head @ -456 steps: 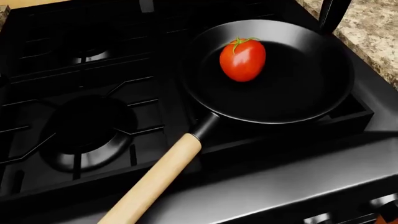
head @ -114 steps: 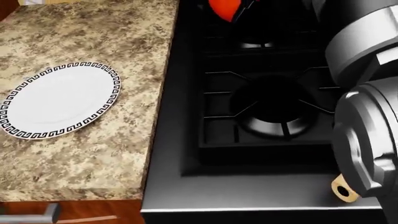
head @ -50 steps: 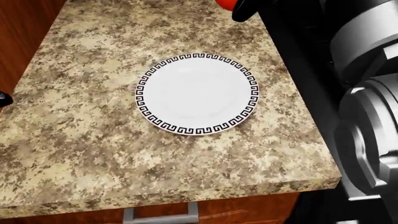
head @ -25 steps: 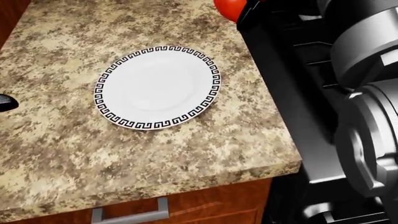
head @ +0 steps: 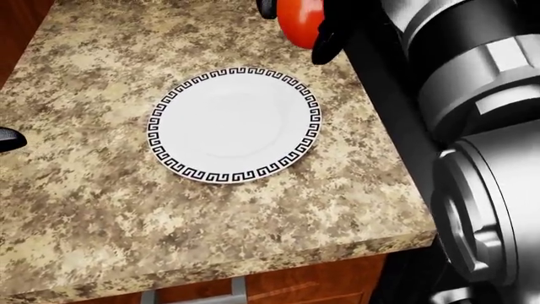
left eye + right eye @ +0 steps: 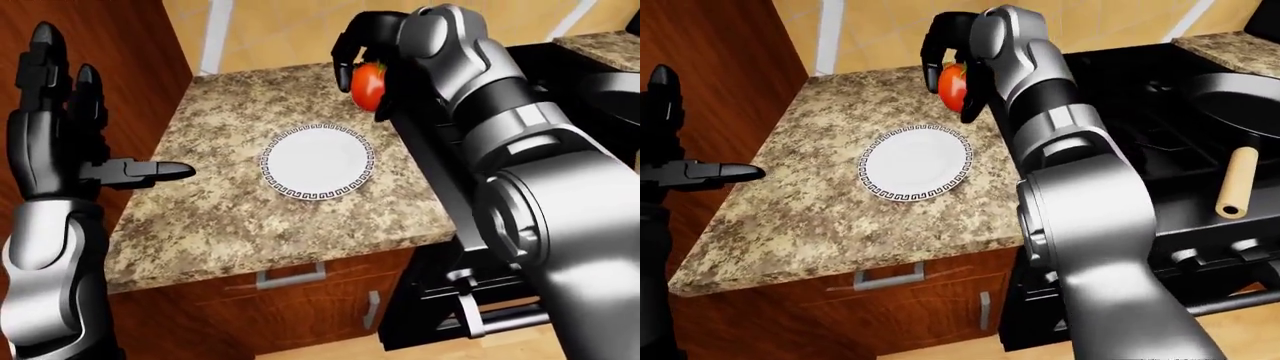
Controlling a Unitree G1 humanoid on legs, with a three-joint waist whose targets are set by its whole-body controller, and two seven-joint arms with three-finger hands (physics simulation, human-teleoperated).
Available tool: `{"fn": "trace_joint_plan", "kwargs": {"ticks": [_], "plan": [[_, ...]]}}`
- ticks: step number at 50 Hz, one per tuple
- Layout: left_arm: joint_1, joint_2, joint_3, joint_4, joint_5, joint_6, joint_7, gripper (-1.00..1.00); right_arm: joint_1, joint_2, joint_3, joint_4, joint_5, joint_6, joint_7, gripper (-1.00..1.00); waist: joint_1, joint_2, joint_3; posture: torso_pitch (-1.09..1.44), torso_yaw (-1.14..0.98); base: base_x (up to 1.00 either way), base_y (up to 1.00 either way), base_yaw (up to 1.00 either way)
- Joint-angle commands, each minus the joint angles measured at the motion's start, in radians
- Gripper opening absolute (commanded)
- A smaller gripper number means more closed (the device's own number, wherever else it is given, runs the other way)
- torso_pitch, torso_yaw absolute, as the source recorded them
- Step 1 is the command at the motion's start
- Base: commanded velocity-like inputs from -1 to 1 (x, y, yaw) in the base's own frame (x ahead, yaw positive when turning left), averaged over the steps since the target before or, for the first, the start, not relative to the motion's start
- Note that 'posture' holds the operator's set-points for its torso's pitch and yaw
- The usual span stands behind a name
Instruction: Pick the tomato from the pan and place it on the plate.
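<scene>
Carry step: right hand [image 6: 952,56] clamped round tomato [image 6: 954,85] above counter, just past plate [image 6: 915,172]; next, shift over plate centre, lower, release; left hand [image 6: 62,127] open, idle

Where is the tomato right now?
The tomato is gripped in the right hand, in the air above the counter's stove-side edge, beyond the plate toward the top right in the left-eye view.
</scene>
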Motion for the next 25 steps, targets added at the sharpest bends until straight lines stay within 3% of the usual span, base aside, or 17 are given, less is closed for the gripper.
{"fn": "trace_joint_plan", "kwargs": {"ticks": [1, 25], "plan": [[-0.023, 0.017, 0.013, -0.029, -0.001, -0.027, 0.003, 1.0, -0.04, -0.004, -0.007, -0.041, -0.009, -0.018, -0.033, -1.0, -0.001, 0.006, -0.03, 0.0, 0.0, 0.0, 0.0, 0.0], [-0.011, 0.015, 0.02, -0.023, -0.002, -0.038, -0.002, 1.0, -0.01, 0.111, -0.003, -0.038, -0.041, -0.031, -0.091, -1.0, -0.001, 0.014, -0.031, 0.0, 0.0, 0.0, 0.0, 0.0]]}}
